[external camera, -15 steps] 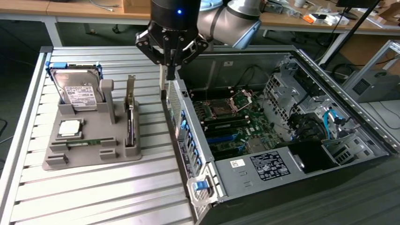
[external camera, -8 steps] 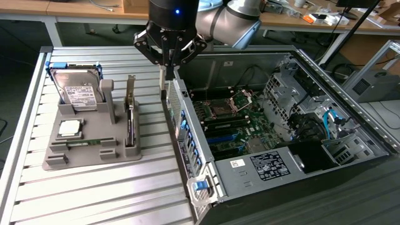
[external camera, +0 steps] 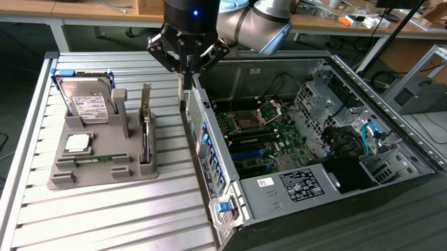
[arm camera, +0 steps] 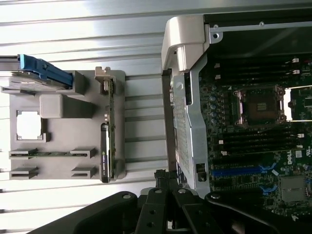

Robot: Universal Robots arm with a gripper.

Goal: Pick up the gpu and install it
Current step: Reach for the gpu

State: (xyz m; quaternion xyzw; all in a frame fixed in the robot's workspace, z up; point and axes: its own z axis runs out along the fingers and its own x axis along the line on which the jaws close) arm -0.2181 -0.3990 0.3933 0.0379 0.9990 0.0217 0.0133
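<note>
Gpu (external camera: pixel 146 123) (arm camera: pixel 109 131) stands on edge in its slot, untouched, on the side of the holder nearest the computer case (external camera: pixel 209 151) (arm camera: pixel 187 122). That open case lies on the slatted table (external camera: pixel 104 219). The grey holder (external camera: pixel 98 180) sits just beside the case, on the exterior view's left. The gripper (external camera: pixel 186 73) hangs over the case wall that faces the holder, fingers pressed together on nothing. The hard drive (external camera: pixel 87 102) stands at the holder's side farthest from the case, and the processor chip (external camera: pixel 77 142) and memory strip (external camera: pixel 101 157) lie near it.
</note>
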